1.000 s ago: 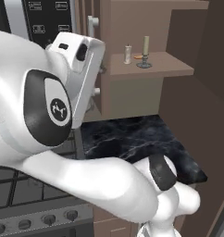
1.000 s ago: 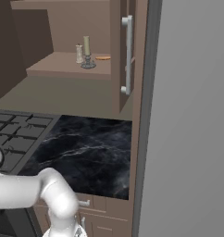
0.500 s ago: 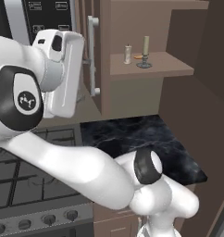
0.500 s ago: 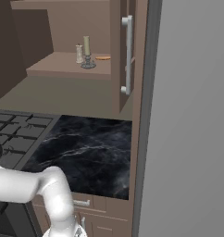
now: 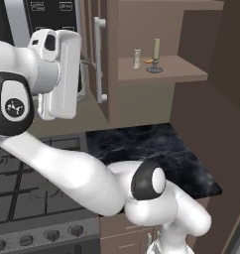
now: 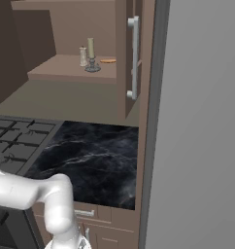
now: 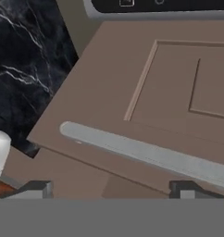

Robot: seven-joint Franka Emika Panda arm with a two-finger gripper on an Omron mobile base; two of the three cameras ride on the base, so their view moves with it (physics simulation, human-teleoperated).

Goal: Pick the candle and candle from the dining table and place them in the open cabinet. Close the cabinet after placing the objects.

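Both cream candles stand on the shelf of the open wall cabinet (image 5: 164,74): the slim stick on its grey dish (image 5: 155,54) (image 6: 91,52) and the short stub (image 5: 137,58) (image 6: 83,56) close beside it. My gripper (image 5: 85,63) (image 7: 111,189) is open and holds nothing. It is on the outer side of the cabinet's left door (image 5: 110,59) (image 7: 132,92), facing the panel and its silver bar handle (image 5: 98,59) (image 7: 146,152). The handle lies just ahead of the fingertips (image 7: 37,187), apart from them. The right door (image 6: 123,48) stands open too, its handle (image 6: 134,58) towards me.
A small orange item (image 5: 149,61) (image 6: 108,61) lies on the shelf by the candles. Below is the black marble top (image 5: 147,144) (image 6: 90,155), with the gas stove (image 5: 23,178) to its left. The black microwave (image 5: 47,10) hangs behind my hand. A grey wall (image 6: 202,121) bounds the right.
My hand has swung left from in front of the left door's handle to the door's outer side and turned. The candles and doors have not moved.
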